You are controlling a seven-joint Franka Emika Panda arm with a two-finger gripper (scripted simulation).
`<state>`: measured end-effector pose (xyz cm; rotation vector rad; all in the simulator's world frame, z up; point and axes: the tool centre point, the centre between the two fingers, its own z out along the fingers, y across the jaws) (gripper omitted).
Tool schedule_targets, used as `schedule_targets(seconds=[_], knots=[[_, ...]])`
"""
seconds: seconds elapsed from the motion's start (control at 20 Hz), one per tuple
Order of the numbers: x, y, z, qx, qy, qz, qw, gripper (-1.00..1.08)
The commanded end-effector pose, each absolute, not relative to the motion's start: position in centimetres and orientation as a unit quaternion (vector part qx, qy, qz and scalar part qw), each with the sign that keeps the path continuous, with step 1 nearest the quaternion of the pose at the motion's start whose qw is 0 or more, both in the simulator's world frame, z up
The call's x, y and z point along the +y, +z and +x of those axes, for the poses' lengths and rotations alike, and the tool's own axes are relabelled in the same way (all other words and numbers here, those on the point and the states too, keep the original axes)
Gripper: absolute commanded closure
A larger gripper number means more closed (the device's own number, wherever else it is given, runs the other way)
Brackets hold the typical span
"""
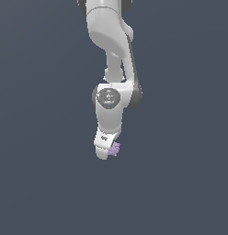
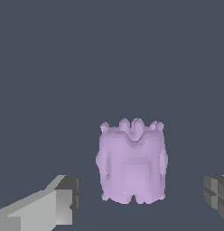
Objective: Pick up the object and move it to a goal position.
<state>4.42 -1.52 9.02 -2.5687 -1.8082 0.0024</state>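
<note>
The object (image 2: 132, 164) is a small pale lilac-purple lump with a knobbly surface. In the wrist view it sits between my two fingers, with a clear gap on each side. My gripper (image 2: 141, 203) is open; one finger (image 2: 64, 200) and the other finger (image 2: 217, 195) both stand apart from the lump. In the exterior view the white arm hangs down from above and the gripper (image 1: 105, 151) is lowered onto the lump, of which only a small part (image 1: 115, 148) shows at the exterior view's right of the hand.
A plain dark grey-blue surface (image 1: 42, 183) fills both views. No other objects show.
</note>
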Motion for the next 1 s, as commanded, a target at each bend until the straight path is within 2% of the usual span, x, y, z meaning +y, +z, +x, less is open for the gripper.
schedule_targets(seconds=[0.0,0.3,0.95], knots=[[-1.5,9.0,4.5,-0.582,0.000,-0.813,0.000,-0.92],[-1.5,8.6,4.5,-0.581,0.000,-0.814,0.000,-0.92],[-1.5,3.9,4.5,-0.583,0.000,-0.812,0.000,-0.92]])
